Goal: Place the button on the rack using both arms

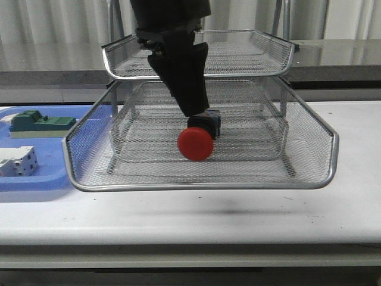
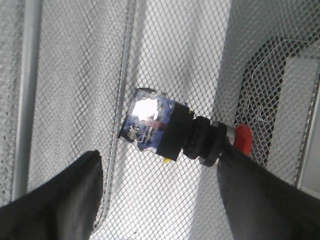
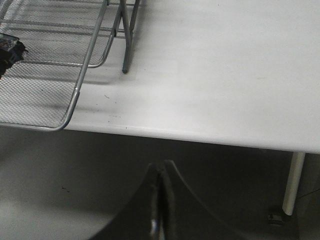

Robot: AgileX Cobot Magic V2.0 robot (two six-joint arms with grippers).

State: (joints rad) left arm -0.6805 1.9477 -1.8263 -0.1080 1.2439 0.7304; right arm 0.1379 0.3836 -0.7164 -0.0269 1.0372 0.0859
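Note:
The button [image 1: 195, 143] lies on its side on the mesh floor of the rack's [image 1: 202, 186] pulled-forward tier, under the top tier, with its red cap towards the front. My left gripper [image 1: 193, 110] reaches down just above it. In the left wrist view the button [image 2: 180, 132] lies just past the open gripper [image 2: 159, 165]. One black finger [image 2: 250, 190] is next to the red cap and the other stands apart. My right gripper [image 3: 161, 165] is shut and empty, above and out past the table's front edge to the right of the rack [image 3: 75, 100]. It is out of the front view.
A flat blue tray [image 1: 36, 179] lies left of the rack with a green block [image 1: 41, 122] and a white block [image 1: 18, 161] on it. The white table [image 1: 238, 214] runs in front of the rack. A table leg [image 3: 295, 180] stands near my right gripper.

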